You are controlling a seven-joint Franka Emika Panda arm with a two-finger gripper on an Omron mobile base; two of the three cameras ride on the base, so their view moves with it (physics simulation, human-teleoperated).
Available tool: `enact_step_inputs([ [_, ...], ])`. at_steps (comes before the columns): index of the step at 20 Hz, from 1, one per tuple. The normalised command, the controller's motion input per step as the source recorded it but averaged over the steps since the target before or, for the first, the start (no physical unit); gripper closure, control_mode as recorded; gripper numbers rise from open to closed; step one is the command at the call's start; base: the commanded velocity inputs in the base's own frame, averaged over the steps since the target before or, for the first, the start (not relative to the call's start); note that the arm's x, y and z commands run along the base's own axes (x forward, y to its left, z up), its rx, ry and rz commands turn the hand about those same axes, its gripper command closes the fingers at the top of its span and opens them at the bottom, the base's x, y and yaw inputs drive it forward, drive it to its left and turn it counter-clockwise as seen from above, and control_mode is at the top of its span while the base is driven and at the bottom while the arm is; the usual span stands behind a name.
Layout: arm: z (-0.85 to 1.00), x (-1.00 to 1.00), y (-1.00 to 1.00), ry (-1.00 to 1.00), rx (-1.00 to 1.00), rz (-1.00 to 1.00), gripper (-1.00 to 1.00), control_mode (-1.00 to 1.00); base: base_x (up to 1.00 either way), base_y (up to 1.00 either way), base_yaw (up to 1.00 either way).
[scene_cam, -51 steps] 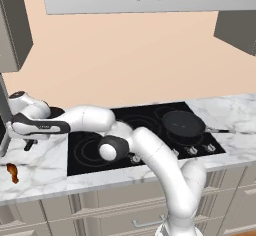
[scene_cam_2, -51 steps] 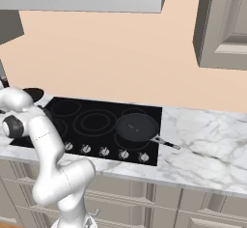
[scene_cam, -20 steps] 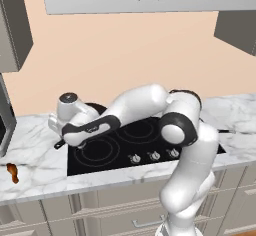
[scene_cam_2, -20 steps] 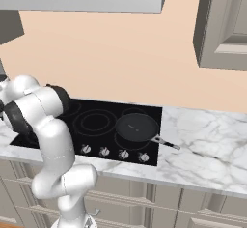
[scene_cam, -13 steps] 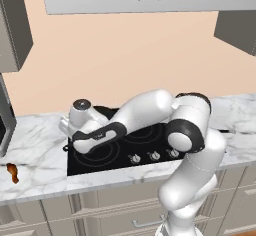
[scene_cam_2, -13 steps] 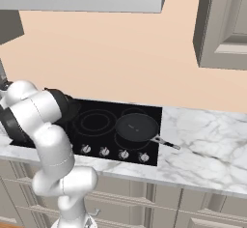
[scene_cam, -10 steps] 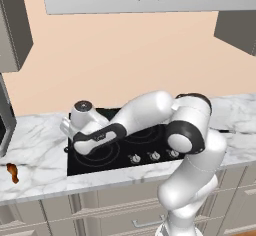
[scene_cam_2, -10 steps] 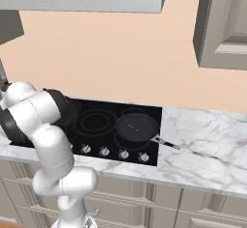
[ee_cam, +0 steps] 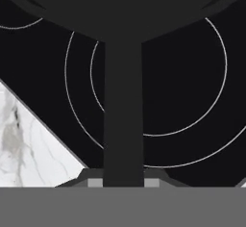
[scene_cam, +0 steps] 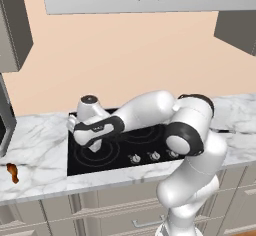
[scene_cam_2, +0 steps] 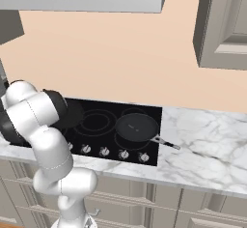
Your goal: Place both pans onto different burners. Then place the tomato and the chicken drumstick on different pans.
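While your pincer [ee_cam: 123,182] is gripping the second pan [ee_cam: 123,9] by its handle over the cooktop's left burners [ee_cam: 158,91], you are risking it tilting or landing off-ring near the counter [ee_cam: 29,139].

A pan handle [ee_cam: 123,115], seemingly gripped, crosses burner rings [ee_cam: 192,125] beside marble counter [ee_cam: 29,144].

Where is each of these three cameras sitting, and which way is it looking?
Left base view: behind the arm to its left, looking down at the cooktop; the white arm crosses it.
Right base view: behind to its right, same cooktop, a pan on a burner; the arm stands at left.
Hand view: on the hand, looking along a pan handle over burner rings.
Both base views share the cooktop and arm.
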Motion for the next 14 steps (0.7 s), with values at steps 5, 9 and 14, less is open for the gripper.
enact_step_inputs([
  [5, 0.0, 0.1, -0.34, 0.06, 0.0, -0.02, 1.0, -1.0, 0.0, 0.0, 0.0],
  [9, 0.0, 0.11, -0.34, 0.05, 0.0, 0.0, 1.0, -1.0, 0.0, 0.0, 0.0],
  [14, 0.0, 0.11, -0.36, 0.04, 0.0, 0.0, 1.0, -1.0, 0.0, 0.0, 0.0],
])
